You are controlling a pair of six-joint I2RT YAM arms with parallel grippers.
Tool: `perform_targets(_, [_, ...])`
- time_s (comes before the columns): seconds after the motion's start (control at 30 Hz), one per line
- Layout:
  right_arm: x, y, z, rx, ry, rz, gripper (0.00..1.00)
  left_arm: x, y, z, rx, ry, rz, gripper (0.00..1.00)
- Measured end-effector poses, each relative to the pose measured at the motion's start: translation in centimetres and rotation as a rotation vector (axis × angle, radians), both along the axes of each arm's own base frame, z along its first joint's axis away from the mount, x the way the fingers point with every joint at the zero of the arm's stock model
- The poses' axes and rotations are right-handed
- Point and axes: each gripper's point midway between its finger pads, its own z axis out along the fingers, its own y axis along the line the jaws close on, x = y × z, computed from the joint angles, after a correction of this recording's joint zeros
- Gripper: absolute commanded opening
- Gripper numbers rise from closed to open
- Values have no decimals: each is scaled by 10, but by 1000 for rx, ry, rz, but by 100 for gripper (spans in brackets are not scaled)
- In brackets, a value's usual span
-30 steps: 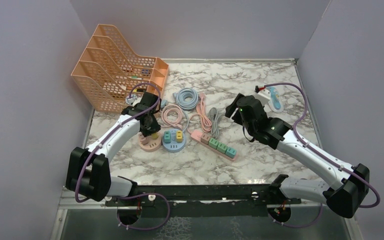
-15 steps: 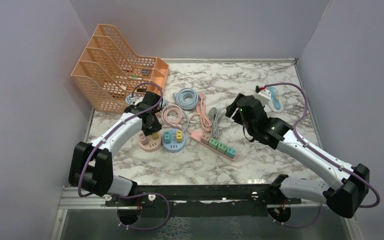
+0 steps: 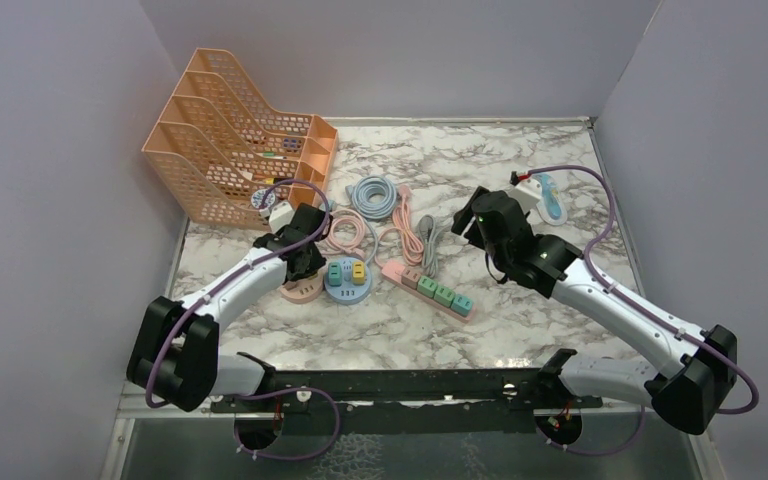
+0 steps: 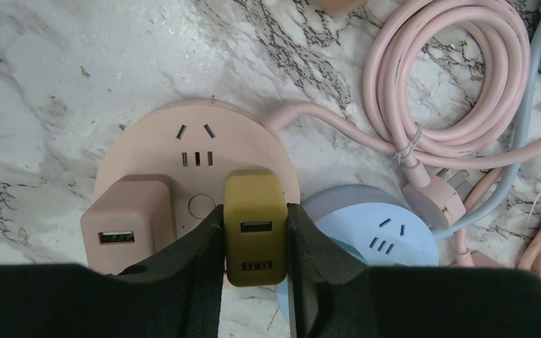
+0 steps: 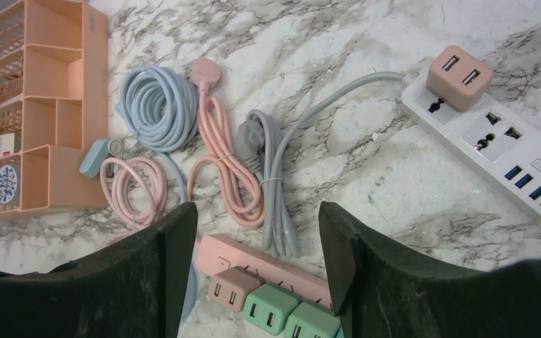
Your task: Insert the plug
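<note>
In the left wrist view my left gripper (image 4: 255, 211) is shut on a mustard-yellow plug (image 4: 255, 229) with its USB ports facing up. It sits at the near right edge of the round pink socket hub (image 4: 197, 151), beside a pink plug (image 4: 128, 222) seated on that hub. Whether the yellow plug's pins are in the hub is hidden. A round blue hub (image 4: 387, 232) lies just to the right. From above, the left gripper (image 3: 303, 260) covers the pink hub (image 3: 300, 292). My right gripper (image 5: 257, 232) hangs open over the pink power strip (image 5: 268, 271), holding nothing.
An orange file rack (image 3: 230, 140) stands at the back left. Coiled blue (image 3: 375, 195), pink (image 3: 348, 232) and grey (image 3: 427, 240) cables lie behind the hubs. The pink strip carries green plugs (image 5: 271, 310). A white power strip (image 5: 493, 134) lies at the back right.
My left wrist has moved slightly down over the pink hub, still holding the yellow plug. The right arm has not moved.
</note>
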Motion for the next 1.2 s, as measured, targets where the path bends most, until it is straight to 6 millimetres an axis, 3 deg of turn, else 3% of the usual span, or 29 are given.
perform_targets(0.17, [1, 1, -3, -7, 8, 0, 63, 2, 1, -4, 31, -32, 18, 2])
perform_targets(0.23, [1, 1, -4, -9, 10, 0, 63, 3, 1, -4, 40, -32, 20, 16])
perform_targets(0.33, [1, 0, -4, -14, 10, -1, 64, 6, 0, 1, 41, -37, 20, 44])
perform_targets(0.43, [1, -1, -5, -37, 7, 7, 65, 5, -2, 5, 39, -15, 15, 56])
perform_targets(0.53, [1, -3, -4, -103, 0, 53, 65, -7, -1, 7, 52, 59, -16, 60])
perform_targets(0.63, [1, -3, -1, -175, -13, 114, 65, 5, -7, 36, 33, 26, -41, 63])
perform_targets(0.77, [1, -3, 6, -247, -38, 186, 66, 29, -15, 93, -8, -111, -73, 64])
perform_targets(0.9, [1, 1, 13, -295, -58, 255, 67, 39, -18, 141, -27, -235, -124, 65])
perform_targets(1.0, [3, 4, 21, -308, -64, 285, 68, 38, -17, 160, -14, -284, -182, 70])
perform_targets(1.07, [4, 3, 24, -315, -64, 290, 69, 36, -17, 165, -2, -300, -220, 79])
perform_targets(1.2, [2, -5, 22, -333, -52, 283, 70, 28, -16, 174, 14, -342, -305, 88])
